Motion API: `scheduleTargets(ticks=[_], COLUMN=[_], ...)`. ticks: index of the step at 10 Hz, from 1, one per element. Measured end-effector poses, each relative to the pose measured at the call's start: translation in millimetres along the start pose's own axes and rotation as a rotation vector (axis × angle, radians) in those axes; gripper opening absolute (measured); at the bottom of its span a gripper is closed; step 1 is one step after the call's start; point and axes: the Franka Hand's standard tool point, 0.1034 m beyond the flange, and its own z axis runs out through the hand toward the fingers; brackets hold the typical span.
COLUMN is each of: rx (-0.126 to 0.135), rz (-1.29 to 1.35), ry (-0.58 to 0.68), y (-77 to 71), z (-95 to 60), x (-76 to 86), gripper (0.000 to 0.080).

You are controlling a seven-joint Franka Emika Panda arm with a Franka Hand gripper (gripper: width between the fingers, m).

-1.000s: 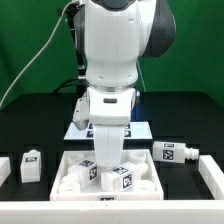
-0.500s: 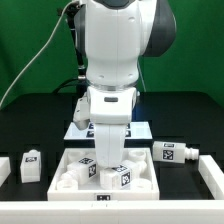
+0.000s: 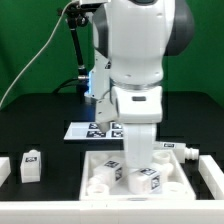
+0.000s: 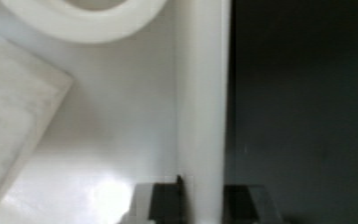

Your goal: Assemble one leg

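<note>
A white boxy leg (image 3: 31,166) with a tag stands on the black table at the exterior view's left. Another tagged leg (image 3: 168,152) lies at the right, behind the large white tray-like part (image 3: 92,160). My gripper (image 3: 134,166) reaches down into that tray-like part. In the wrist view the gripper (image 4: 201,205) has its two dark fingers (image 4: 158,203) closed on either side of the thin upright white wall (image 4: 199,100) of the tray-like part. A round white socket (image 4: 91,18) of the tray-like part shows beside the wall.
The marker board (image 3: 92,129) lies behind the tray-like part, partly hidden by the arm. White pieces sit at the table's far left edge (image 3: 3,168) and far right (image 3: 210,172). A black cable hangs at the back left.
The arm has moved toward the exterior view's right, and the tray-like part has slid right with it. The left leg has stayed put.
</note>
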Motion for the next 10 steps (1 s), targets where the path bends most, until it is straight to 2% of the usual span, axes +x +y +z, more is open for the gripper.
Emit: scheduleTargets(ticks=[1,3,8,9,10], rx=[0.000,-0.003,-0.018,-0.030,-0.035], rz=[-0.007,-0.015,0.002,0.005,0.004], ry=[0.000,-0.002,-0.003,-0.004,-0.016], y=[-0.4,2.3,9.2,11.1,11.0], z=[0.1,0.7,-5.3,-12.9,-25.4], x=[11.4,23.9,26.2,25.5,21.1], gripper=[0.0070,0.0070,0.0074,0.0286,0.0286])
